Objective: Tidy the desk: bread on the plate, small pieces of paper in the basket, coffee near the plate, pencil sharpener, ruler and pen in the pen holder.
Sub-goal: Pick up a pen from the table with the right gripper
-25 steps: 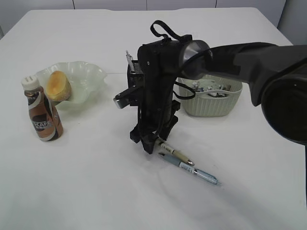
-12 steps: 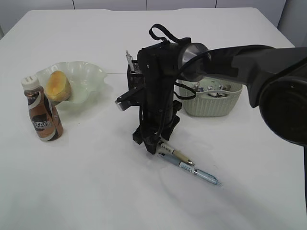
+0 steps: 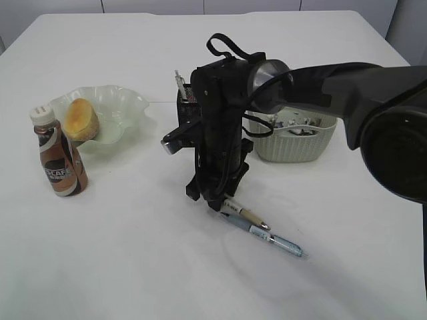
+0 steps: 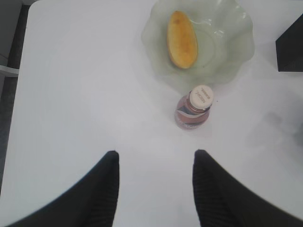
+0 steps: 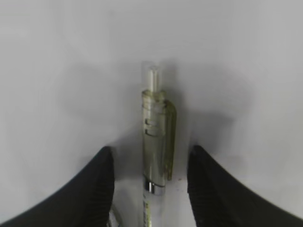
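The right hand [image 5: 150, 189] is lowered to the table [image 3: 133, 253], its fingers [image 5: 102, 184] apart. The pen [image 5: 156, 142] lies between them, unclamped. Closure should be centred on the barrel, avoiding the second pen [image 3: 273, 239] just beside.

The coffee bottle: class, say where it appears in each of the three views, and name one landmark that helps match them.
Exterior view: coffee bottle at far left, standing before the plate.
Left wrist view: right of centre, seen from above, below the plate.
Right wrist view: not in it.
Shared landmark: the bread on the plate.
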